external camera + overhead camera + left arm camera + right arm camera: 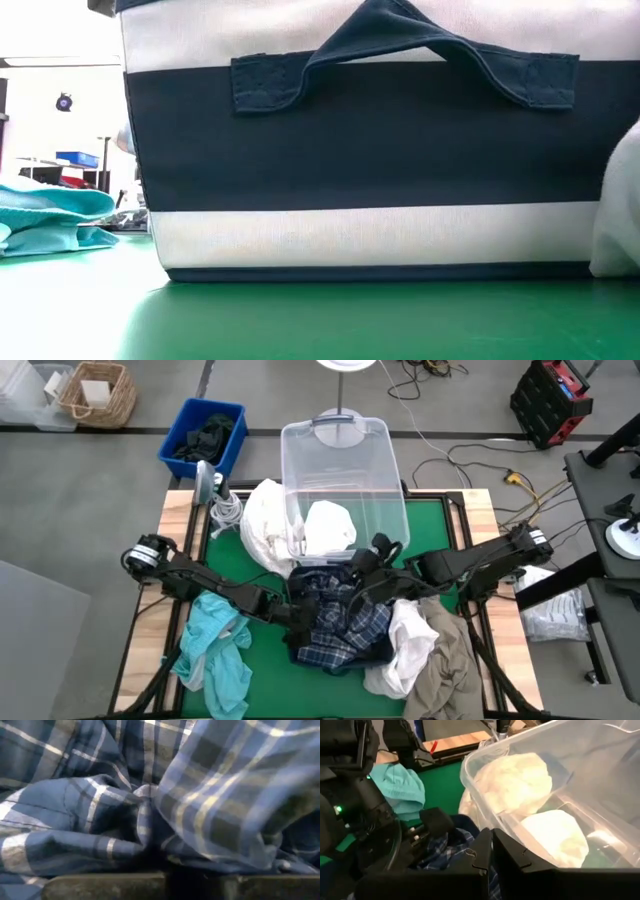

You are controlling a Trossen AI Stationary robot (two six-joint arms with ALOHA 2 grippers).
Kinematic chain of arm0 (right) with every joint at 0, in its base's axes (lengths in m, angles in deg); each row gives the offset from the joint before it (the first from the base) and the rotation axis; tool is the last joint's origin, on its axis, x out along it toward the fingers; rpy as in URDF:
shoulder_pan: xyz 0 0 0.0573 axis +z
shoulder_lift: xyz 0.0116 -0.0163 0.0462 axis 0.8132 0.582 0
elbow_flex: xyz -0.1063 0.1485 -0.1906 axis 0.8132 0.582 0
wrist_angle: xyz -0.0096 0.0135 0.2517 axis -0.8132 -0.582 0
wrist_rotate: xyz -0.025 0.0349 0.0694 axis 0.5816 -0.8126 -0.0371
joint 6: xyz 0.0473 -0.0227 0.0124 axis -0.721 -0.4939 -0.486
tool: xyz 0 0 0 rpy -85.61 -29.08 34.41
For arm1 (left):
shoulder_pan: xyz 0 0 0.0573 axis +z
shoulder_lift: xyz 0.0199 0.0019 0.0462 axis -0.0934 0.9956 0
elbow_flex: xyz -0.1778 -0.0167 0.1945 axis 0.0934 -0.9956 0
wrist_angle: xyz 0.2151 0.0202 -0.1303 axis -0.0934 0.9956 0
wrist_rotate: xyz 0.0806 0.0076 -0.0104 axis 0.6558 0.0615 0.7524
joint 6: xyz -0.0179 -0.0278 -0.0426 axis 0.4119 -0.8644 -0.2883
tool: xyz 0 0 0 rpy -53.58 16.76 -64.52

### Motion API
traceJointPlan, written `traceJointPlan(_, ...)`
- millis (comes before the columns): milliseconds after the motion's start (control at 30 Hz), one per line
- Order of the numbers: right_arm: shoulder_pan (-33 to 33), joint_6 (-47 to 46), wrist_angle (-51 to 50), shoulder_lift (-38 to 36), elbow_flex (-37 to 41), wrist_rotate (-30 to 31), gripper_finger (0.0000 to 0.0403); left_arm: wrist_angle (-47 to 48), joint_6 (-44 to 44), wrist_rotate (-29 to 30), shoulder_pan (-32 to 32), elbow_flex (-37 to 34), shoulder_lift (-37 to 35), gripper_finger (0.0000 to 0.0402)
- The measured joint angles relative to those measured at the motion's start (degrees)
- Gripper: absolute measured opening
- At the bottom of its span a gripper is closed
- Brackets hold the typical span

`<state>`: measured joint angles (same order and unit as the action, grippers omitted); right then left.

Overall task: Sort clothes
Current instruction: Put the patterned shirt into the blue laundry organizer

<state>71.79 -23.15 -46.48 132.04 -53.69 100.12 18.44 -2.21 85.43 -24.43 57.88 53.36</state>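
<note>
A navy-and-white plaid garment [340, 628] lies bunched at the table's near centre. It fills the left wrist view [150, 795]. My left gripper [292, 614] is sunk into the garment's left edge, covered by cloth. My right gripper [492, 851] is shut and hovers at the garment's far edge, by the clear bin [345, 475]. One white garment [328, 525] lies in that bin. Another [262, 520] lies left of it. A teal garment [215, 655] lies near left. A white one [405, 645] and a khaki one [448, 670] lie near right. My right gripper's shut fingers [481, 852] stand just above the plaid cloth [445, 851], beside the bin's near wall. Whether they touch the cloth I cannot tell, as the fingers hide what lies below them.
A blue crate [203, 438] with dark clothes and a wicker basket [97, 392] stand on the floor beyond the far left corner. A white cable [225, 510] lies coiled at far left. A navy-and-white fabric box [360, 150] fills the low view.
</note>
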Motion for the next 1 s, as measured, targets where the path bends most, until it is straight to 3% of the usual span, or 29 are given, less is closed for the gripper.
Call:
traceJointPlan(533,0.0,1.75,-0.54,-2.73,0.0,-0.15,0.0012,1.56,0.12,-1.37,0.0,1.04,-10.54,0.0)
traceJointPlan(1000,0.81,0.95,2.17,0.87,4.16,-1.27,0.0012,3.24,-1.52,-1.22,-0.02,1.36,-11.62,0.0)
